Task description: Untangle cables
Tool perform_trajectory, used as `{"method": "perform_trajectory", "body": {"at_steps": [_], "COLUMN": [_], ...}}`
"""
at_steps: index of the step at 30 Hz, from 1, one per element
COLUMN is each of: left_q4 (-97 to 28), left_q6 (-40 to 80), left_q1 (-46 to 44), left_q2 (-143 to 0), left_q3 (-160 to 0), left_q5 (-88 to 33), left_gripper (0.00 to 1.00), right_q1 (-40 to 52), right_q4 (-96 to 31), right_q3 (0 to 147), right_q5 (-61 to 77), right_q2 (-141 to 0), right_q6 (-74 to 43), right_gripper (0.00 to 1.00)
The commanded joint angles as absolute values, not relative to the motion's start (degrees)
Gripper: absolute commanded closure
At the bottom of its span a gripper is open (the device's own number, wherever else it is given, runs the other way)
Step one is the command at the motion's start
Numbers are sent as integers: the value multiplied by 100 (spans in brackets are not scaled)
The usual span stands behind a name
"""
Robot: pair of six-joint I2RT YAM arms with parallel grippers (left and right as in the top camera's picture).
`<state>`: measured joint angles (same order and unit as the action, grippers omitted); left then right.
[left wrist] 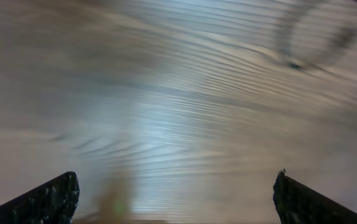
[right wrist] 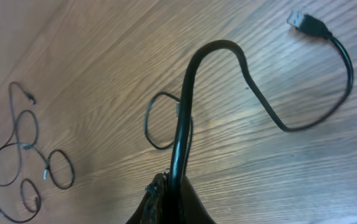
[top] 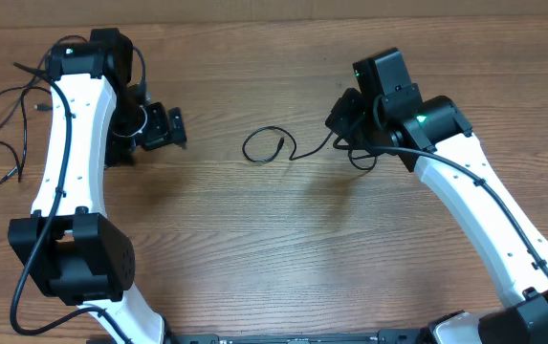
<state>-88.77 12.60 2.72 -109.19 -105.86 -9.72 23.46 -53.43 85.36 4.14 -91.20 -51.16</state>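
Right wrist shows the right hand (right wrist: 169,186) clamped on one cable (right wrist: 218,43).

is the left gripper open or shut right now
Open: in the left wrist view the left gripper has its two black fingers far apart, with only brown wooden table between them.

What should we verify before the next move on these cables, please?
1. Right gripper shut on the centre cable: ok.
2. Left gripper open and empty: ok.
3. Centre cable apart from the left cables: ok.
4. Centre cable straight: not ok, a loop sits at its far end.
5. Left cables free of one another: cannot tell, strands cross.
6. Left wrist view sharp: not ok, blurred.
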Motion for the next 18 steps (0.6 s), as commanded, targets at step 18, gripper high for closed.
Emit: {"method": "perform_trajectory", "body": {"at_steps": [18], "left_q4": [-8606], "left_q6": [4698], "left_q1": [-349], "left_q2": [-10910], "left_q3": [-10580], "left_q5": [-4604], "left_gripper": [0], "right_q1": [2432], "right_q4": [-4346], "right_q3": [8556], "right_q5": [1275], "right_q2": [-9133], "right_q6": [-6844], "right_gripper": [96]}}
